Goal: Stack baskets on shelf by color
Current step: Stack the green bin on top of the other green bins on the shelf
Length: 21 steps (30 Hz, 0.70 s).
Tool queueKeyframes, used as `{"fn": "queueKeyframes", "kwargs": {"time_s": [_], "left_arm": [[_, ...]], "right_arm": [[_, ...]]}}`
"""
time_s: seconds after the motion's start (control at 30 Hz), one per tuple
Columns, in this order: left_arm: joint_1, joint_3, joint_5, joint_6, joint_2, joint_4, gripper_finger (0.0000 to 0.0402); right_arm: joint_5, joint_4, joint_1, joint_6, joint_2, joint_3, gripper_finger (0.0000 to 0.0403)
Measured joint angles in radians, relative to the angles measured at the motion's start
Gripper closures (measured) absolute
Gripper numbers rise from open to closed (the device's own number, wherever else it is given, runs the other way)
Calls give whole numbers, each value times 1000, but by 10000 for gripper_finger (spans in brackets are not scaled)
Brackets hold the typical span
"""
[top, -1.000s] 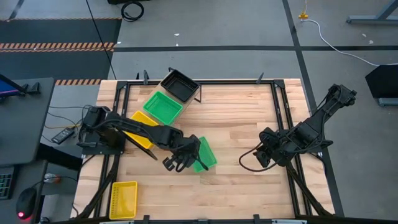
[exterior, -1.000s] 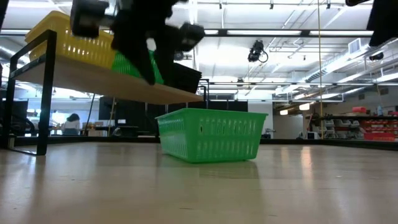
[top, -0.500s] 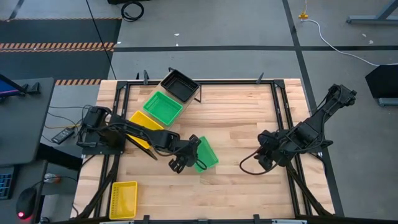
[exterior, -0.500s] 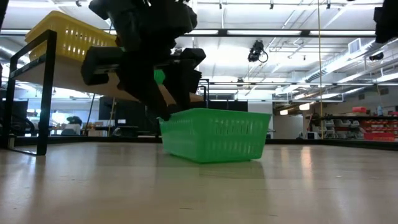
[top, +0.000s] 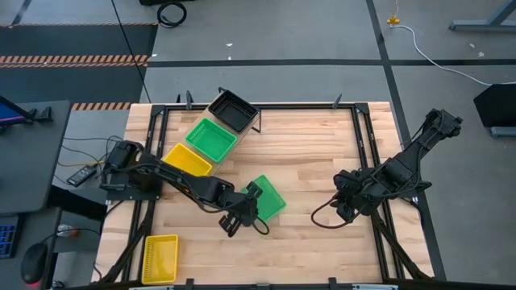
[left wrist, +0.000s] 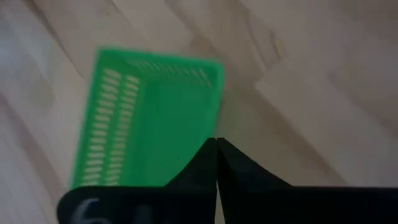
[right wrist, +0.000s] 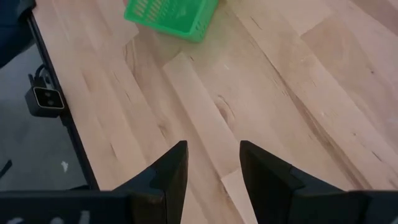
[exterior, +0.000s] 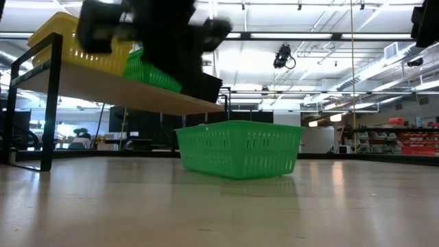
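A green basket [top: 267, 198] stands on its bottom on the table [top: 314, 153], also seen in the low view [exterior: 236, 147] and the right wrist view [right wrist: 171, 15]. My left gripper [left wrist: 216, 140] is shut, its tips at the line of the basket's long rim [left wrist: 217, 99]; in the high view it [top: 248, 201] is at the basket's near-left side. My right gripper [right wrist: 211, 158] hangs open over bare table at the right [top: 347, 203]. The shelf [exterior: 123, 89] at the far left carries a black [top: 234, 109], a green [top: 211, 138] and a yellow basket [top: 189, 159]. My left gripper's shut fingertips [left wrist: 210, 149] point slanting down at the edge of the green basket's long rim [left wrist: 214, 118]. Whether they touch or pinch the rim I cannot tell: the view looks along the fingers and is blurred. The basket rests on the table.
Another yellow basket [top: 160, 258] lies at the table's near left corner. Black frame rails [top: 364, 153] run along the table's sides. Bare wood lies between the green basket and my right arm.
My left gripper has moved toward the table's near right, from the green basket's left side to its near-left corner. The green basket has turned a little on the table and slid slightly toward the right edge.
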Motion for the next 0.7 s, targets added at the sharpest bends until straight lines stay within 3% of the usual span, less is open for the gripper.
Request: {"fn": "queueKeyframes", "kwargs": {"time_s": [0.27,0.4,0.5,0.7], "left_arm": [[5,138,3,24,-1,-87,399],[9,130,74,47,-1,-121,393],[19,86,101,50,-1,-125,368],[58,19,62,80,0,-57,292]], "right_arm": [[0,8,0,70,0,0,250],[3,8,0,98,0,0,250],[22,13,0,128,0,0,250],[43,38,0,147,0,0,250]]}}
